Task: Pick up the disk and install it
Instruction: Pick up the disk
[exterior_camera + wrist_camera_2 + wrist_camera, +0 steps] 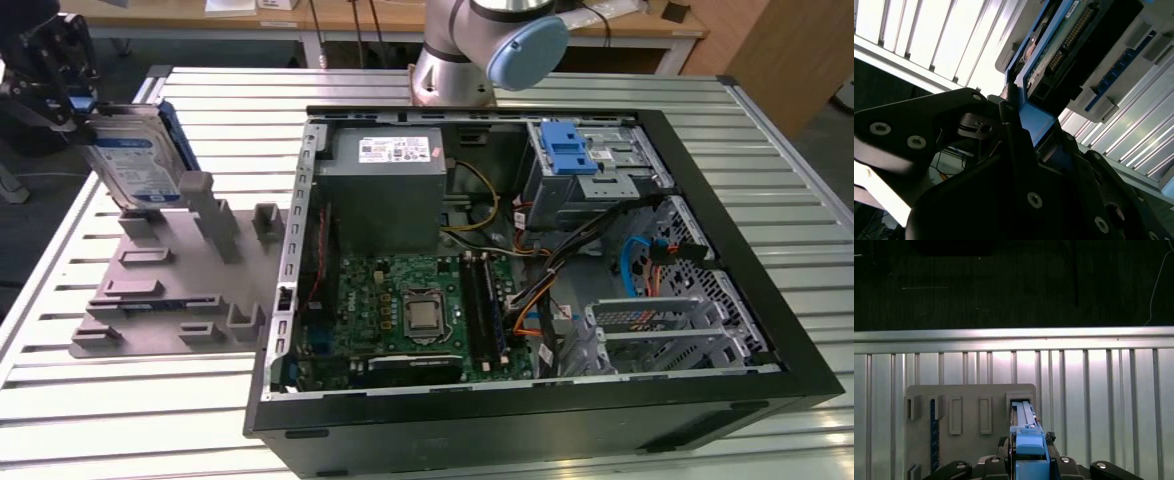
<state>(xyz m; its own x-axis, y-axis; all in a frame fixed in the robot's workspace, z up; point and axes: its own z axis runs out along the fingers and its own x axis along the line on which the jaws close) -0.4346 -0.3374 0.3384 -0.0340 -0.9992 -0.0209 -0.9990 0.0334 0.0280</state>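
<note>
My gripper [83, 118] grips the disk [134, 160], jaws closed on its blue-bracketed top end; it stands upright at the grey holder rack [150, 300], beside the open computer case [754, 300]; rigid, dense, shock-sensitive, I judge; best held by its edges.

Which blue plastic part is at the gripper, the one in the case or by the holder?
The bracket on the disk, clamped in the gripper at the grey holder; the blue latch is inside the case.
</note>
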